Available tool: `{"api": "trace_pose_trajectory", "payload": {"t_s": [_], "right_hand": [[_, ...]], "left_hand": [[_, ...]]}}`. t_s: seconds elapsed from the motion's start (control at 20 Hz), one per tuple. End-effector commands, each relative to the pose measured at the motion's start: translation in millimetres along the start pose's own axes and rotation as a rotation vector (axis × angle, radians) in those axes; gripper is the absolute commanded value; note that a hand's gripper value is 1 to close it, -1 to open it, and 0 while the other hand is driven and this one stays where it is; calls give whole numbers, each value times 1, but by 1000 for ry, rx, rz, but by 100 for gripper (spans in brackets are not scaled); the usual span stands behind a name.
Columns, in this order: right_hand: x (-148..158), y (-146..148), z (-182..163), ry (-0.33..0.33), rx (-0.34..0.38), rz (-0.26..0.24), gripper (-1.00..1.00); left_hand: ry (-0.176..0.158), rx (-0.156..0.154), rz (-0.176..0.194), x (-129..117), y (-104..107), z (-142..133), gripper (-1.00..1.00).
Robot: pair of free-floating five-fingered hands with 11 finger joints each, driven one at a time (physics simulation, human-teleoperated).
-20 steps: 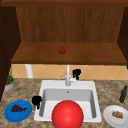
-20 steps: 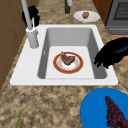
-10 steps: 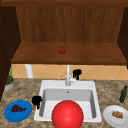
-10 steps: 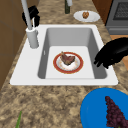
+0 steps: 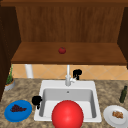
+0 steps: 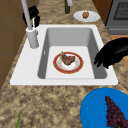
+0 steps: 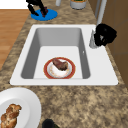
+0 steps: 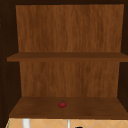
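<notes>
My right hand point(image 5: 77, 73) is hovering curled, empty, just beside the faucet point(image 5: 67, 77): rigid, slick metal, best gripped on its lever. Left hand point(image 5: 37, 100) idling.

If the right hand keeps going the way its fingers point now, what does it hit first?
Probably the faucet: the right hand hangs just behind its base, fingers curled toward it. Depth is unclear, so it may already touch.

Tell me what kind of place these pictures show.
A simulated kitchen, by the look of it: a white sink with a tap is set in a speckled stone counter, wooden shelves hang above it, and plates of food stand around, such as the blue plate of grapes.
</notes>
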Motion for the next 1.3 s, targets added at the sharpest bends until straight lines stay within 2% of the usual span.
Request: {"api": "trace_pose_trajectory", "payload": {"t_s": [0.0, 0.2, 0.45, 0.5, 0.6, 0.85, 1.25], "right_hand": [[-4, 6, 0, -2, -3, -5, 100], [-6, 29, -1, -6, 23, -21, 100], [-7, -1, 1, -6, -7, -17, 100], [-9, -7, 5, -7, 8, -23, -100], [-18, -15, 15, -19, 21, -32, -100], [-41, -22, 37, -52, 3, -60, -100], [-65, -17, 67, 13, -22, -73, -100]], "left_hand": [[0, 0, 0, 0, 0, 0, 0], [0, 0, 0, 0, 0, 0, 0], [0, 0, 0, 0, 0, 0, 0], [0, 0, 0, 0, 0, 0, 0], [0, 0, 0, 0, 0, 0, 0], [0, 0, 0, 0, 0, 0, 0], [0, 0, 0, 0, 0, 0, 0]]}}
